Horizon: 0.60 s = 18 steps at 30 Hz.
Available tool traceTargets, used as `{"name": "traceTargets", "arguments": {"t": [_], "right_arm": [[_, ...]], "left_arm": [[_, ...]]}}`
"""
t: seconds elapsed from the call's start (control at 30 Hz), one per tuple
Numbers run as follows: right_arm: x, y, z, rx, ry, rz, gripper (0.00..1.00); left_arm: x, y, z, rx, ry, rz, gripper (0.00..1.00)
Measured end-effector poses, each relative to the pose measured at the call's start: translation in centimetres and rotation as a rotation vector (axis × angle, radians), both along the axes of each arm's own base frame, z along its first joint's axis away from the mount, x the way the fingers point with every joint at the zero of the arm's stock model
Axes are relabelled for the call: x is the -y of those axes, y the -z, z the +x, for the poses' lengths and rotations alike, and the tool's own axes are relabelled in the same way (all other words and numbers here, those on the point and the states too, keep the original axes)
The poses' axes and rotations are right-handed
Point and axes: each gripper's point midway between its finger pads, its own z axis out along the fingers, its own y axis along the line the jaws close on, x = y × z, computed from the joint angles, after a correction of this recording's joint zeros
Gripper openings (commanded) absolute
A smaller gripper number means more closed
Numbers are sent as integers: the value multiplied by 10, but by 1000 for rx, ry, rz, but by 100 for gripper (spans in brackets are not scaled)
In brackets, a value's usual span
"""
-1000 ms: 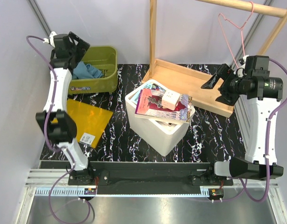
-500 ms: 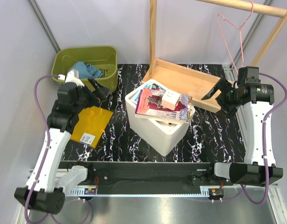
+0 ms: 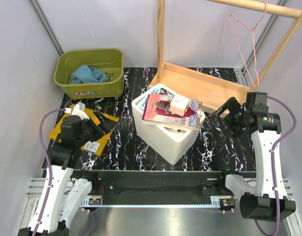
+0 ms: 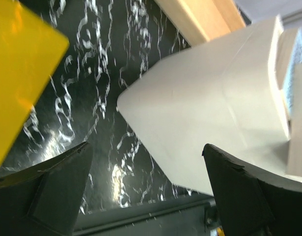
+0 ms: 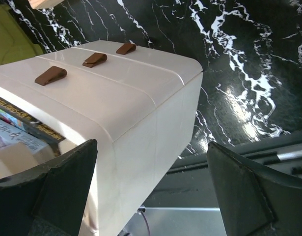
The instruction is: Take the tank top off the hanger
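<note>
End effectors both spread wide, empty: left end effector [image 3: 105,124] well above table near yellow sheet [image 3: 57,132], right end effector [image 3: 223,112] near white box [image 3: 170,135]. Marbled counter [image 3: 214,142] carries wooden rack [image 3: 200,86], box, green bin [image 3: 92,91]. Tank top [image 3: 88,74] lies crumpled in bin. Pink hanger [image 3: 244,51] hangs bare on rack rail.

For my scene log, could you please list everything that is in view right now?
tank top: one, teal-blue, crumpled inside the basket
basket: one, olive green, far left
hanger: one, pink wire, bare, hooked on the rack's rail
rack: one, light wood, far right
white box: one, table centre
magazines: small stack, multicoloured, atop the white box
small carton: one, white, on the magazines
yellow sheet: one, near left
table: one, black marble
left tool: black, open, empty
right tool: black, open, empty
</note>
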Motion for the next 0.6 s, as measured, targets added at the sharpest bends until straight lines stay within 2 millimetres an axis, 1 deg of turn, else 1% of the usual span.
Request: {"name": "traceTargets", "arguments": {"t": [0.07,0.23,0.27,0.33,0.47,0.53,0.6], "right_arm": [[-4,12,-6,7,4,23,100],[-15,52,-20,-7,24,97,100],[-16,57,-23,-3,26,107,100],[-19,65,-29,23,37,123,100],[-22,67,-35,133,47,146,100],[-25,74,-38,168,58,170,100],[-30,87,-42,179,68,209,100]], "left_arm": [[6,15,-5,-42,12,-42,99],[21,55,-17,-131,28,-163,99],[23,61,-19,-139,28,-182,99],[27,72,-21,-146,26,-233,99],[34,89,-26,-132,18,-341,99],[37,97,-28,-123,14,-389,99],[39,103,-30,-116,3,-447,99]]}}
